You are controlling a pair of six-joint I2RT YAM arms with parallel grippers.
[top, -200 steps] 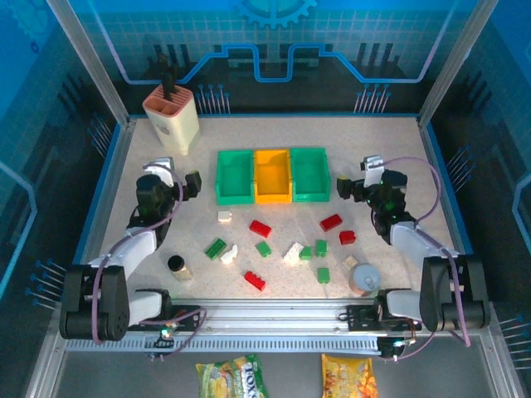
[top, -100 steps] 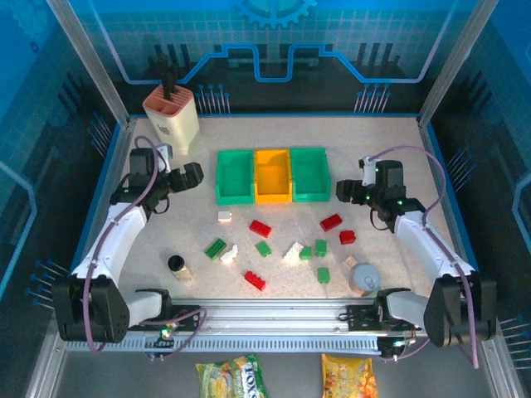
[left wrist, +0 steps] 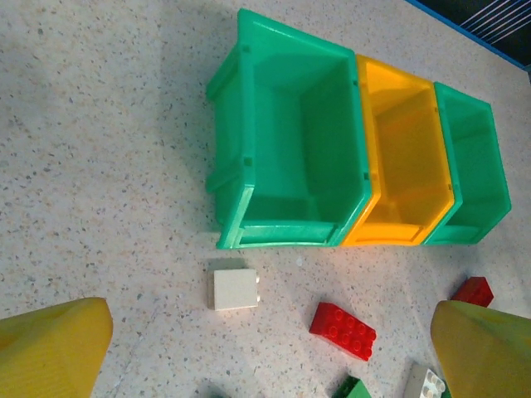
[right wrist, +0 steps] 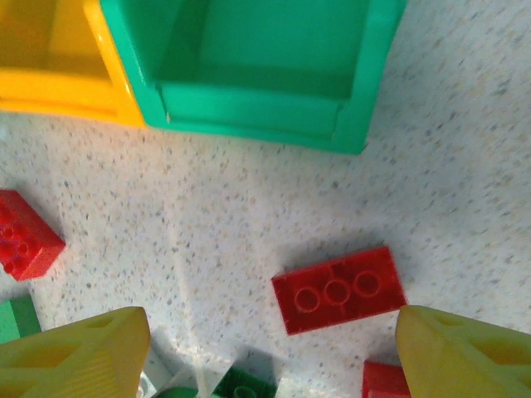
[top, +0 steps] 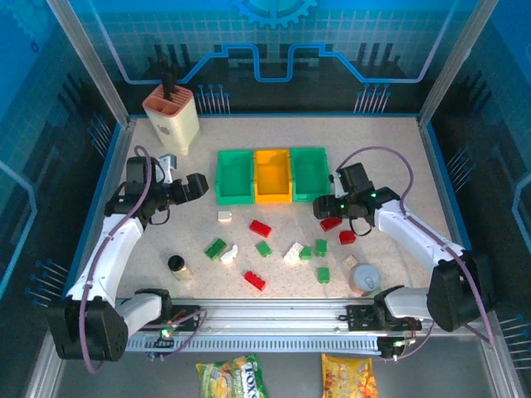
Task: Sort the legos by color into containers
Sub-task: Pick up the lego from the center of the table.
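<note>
Right gripper (right wrist: 270, 365) is down low, its yellow fingers (right wrist: 75, 356) spread apart and holding nothing. A flat red three-stud brick (right wrist: 338, 288) lies on the table just ahead of the gap, touching neither finger. Beyond it there is a strip of bare speckled surface, then the front wall of the right green plastic bin (right wrist: 249, 112), with the yellow-orange plastic bin (right wrist: 58, 91) tight against its side. A chunkier red brick (right wrist: 25, 236) sits off at the frame edge.

Over to the left gripper (left wrist: 265, 356): jaws wide, empty, hovering short of a small white brick (left wrist: 235, 289) that lies just off the front lip of the left green plastic bin (left wrist: 228, 178). A red six-stud brick (left wrist: 343, 330) is close by.

From above, all three bins stand side by side, touching, mid-table. The other legos (top: 263, 249) are scattered in front of them, mostly apart from one another. There is open speckled table (top: 398, 157) to either side of the bins. A grey round cup (top: 364, 278) and a black-capped bottle (top: 177, 265) sit near the front edge.
</note>
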